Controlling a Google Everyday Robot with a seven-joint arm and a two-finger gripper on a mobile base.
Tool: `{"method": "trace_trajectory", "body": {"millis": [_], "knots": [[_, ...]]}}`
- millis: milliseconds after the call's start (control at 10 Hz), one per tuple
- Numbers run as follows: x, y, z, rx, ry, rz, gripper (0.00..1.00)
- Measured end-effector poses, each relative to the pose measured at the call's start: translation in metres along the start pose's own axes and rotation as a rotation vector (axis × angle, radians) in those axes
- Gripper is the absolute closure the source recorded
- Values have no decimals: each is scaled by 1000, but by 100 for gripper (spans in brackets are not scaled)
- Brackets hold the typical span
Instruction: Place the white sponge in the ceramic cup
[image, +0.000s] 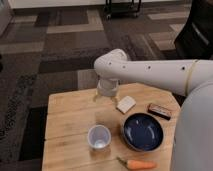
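Camera view. Wooden table (67, 120), light planks, stands on carpet floor (55, 55) with grey and dark patches. Black cart (122, 7) at far back of room.

Count on table: one white sponge (126, 104), one ceramic cup (99, 136), one dark blue bowl (143, 131), one carrot (138, 164), one dark bar (159, 111).

My arm (150, 72) enters from right. My gripper (106, 96) points down at far table edge, near sponge, on its left. It is part open. Sponge lies flat behind bowl. Cup upright, left of bowl.

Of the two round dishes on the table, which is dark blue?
The wide bowl, right of the small white cup. The pincer hangs above the table, left of the white sponge.
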Motion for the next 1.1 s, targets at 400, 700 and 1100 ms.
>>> {"method": "trace_trajectory", "body": {"millis": [400,700,1100], "knots": [[-11,-18,-1,-3,-19,71,35],[-17,-25,-2,1,-39,125,35],[-23,-28,-2,-5,-59,169,35]]}}
